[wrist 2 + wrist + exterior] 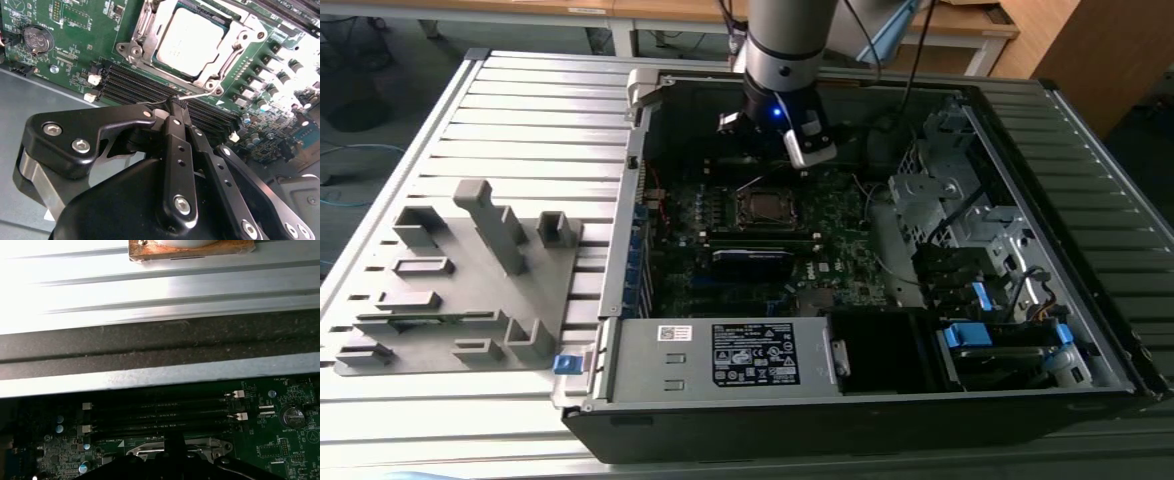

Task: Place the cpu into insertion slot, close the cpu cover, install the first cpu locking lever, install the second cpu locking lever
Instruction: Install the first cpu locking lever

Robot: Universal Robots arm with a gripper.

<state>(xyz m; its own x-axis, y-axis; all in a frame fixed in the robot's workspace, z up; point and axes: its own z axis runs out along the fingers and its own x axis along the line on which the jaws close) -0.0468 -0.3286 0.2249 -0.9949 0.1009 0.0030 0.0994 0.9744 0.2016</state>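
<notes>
Black linkage arms of the claw (pixel 174 101) fill the foreground of the second wrist view, and its two fingers are drawn together at the tips, pinched on the free end of a thin wire locking lever (pixel 200 94). That lever runs from the tips to the nearest corner of the cpu cover (pixel 239 45). The cover lies flat on its socket, and the cpu (pixel 187 37) sits seated inside it, its dull grey top showing through the cover's cut-out middle. A bank of black memory slots (pixel 150 87) lies beneath the claw tips, just beside the cover's near edge. A round coin battery (pixel 37 39) rests on the green motherboard (pixel 75 30), well apart from the cover, beyond the far end of the slots. In the exterior view, the cover is near the middle of the open computer case (pixel 630 200), which lies on a slatted metal desk (pixel 534 100). A grey parts fixture (pixel 467 280) stands on the desk outside the case, well apart from the cover.
</notes>
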